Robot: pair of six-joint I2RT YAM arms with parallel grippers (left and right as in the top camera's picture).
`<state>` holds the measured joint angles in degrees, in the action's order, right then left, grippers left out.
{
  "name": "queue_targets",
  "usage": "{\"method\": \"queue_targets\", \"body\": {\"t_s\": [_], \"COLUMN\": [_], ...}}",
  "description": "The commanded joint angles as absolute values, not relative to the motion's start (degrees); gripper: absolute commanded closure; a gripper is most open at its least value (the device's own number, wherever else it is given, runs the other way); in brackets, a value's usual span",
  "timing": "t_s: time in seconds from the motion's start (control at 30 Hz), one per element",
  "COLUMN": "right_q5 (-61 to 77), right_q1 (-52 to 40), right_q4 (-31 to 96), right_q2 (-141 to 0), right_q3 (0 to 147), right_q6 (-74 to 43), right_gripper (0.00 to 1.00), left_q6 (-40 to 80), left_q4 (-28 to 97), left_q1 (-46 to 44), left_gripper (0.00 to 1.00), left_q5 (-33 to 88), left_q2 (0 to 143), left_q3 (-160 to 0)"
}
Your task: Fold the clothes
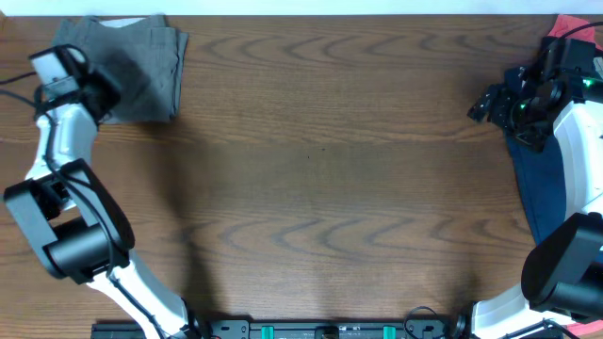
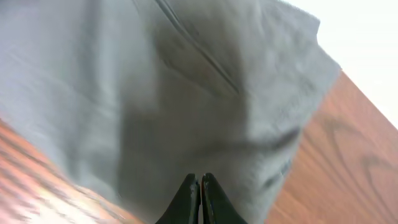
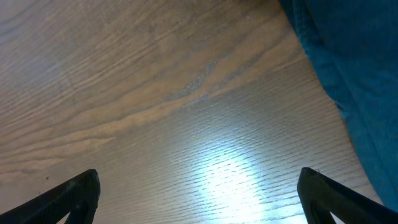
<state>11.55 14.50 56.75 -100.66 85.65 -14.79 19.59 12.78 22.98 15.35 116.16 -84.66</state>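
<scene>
A folded grey garment point(image 1: 141, 66) lies at the far left corner of the wooden table point(image 1: 320, 188). In the left wrist view it point(image 2: 186, 93) fills most of the frame. My left gripper point(image 1: 104, 94) is over its left part, and its fingers point(image 2: 200, 182) are shut with nothing between them. A dark blue garment point(image 1: 535, 184) lies at the right edge, partly under my right arm, and shows in the right wrist view point(image 3: 354, 74). My right gripper point(image 1: 490, 102) is wide open and empty above bare wood point(image 3: 198, 186), just left of the blue cloth.
A red item point(image 1: 573, 26) shows at the far right corner behind the right arm. The arm bases stand at the near edge of the table.
</scene>
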Motion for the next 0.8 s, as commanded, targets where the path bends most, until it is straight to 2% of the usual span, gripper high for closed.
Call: {"method": "queue_targets", "body": {"t_s": [0.0,0.3,0.4,0.73,0.77], "right_q5": [11.35,11.35,11.38,11.35,11.35], "right_q1": [14.24,14.24,14.24,14.24,14.24], "right_q4": [56.80,56.80,56.77,56.80,56.80], "right_q2": [-100.62,-100.62,-100.62,-100.62,-100.62], "right_q3": [85.71,85.71,85.71,85.71,85.71], "right_q6": [-14.11,-14.11,-14.11,-14.11,-14.11], "right_gripper": [0.01,0.01,0.01,0.01,0.01], "left_q6": [20.18,20.18,20.18,21.17,21.85], "left_q4": [13.23,14.37,14.79,17.87,18.87], "left_q1": [20.67,16.97,16.91,17.67,17.67], "left_gripper": [0.94,0.93,0.78,0.78,0.69], "left_q5": [17.10,17.17,17.87,25.32,25.32], "left_q2": [119.39,125.05,124.95,114.06,111.11], "left_q3": [-84.33,-84.25,-84.25,-84.25,-84.25]}}
